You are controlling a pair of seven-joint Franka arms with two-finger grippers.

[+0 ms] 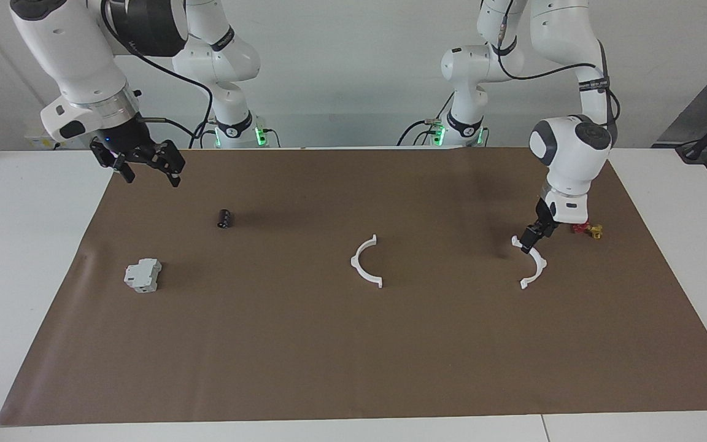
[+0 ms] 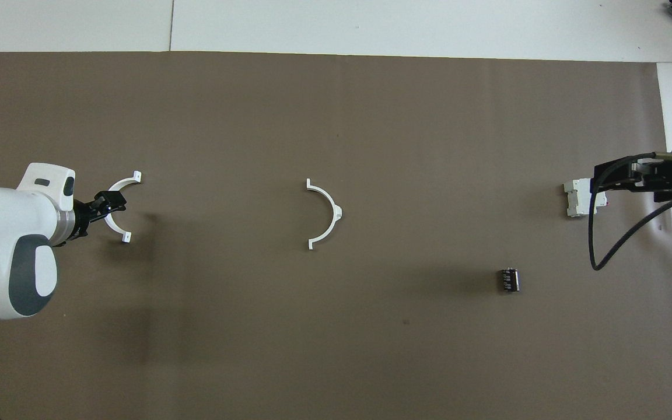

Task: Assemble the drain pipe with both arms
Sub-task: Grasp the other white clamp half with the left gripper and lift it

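Observation:
The drain pipe lies on the brown mat as two separate white half-rings. One half-ring (image 1: 354,264) (image 2: 332,205) sits mid-table. The other half-ring (image 1: 538,268) (image 2: 119,183) lies toward the left arm's end. My left gripper (image 1: 528,239) (image 2: 111,201) hangs low and open, right over that half-ring's middle. Whether it touches the ring I cannot tell. My right gripper (image 1: 148,170) (image 2: 604,182) waits open and empty, raised over the mat's side edge at the right arm's end.
A grey-white boxy block (image 1: 143,275) (image 2: 575,198) and a small black cylinder (image 1: 224,218) (image 2: 509,279) lie toward the right arm's end. A small red and yellow valve (image 1: 585,229) sits beside the left gripper, partly hidden by the wrist.

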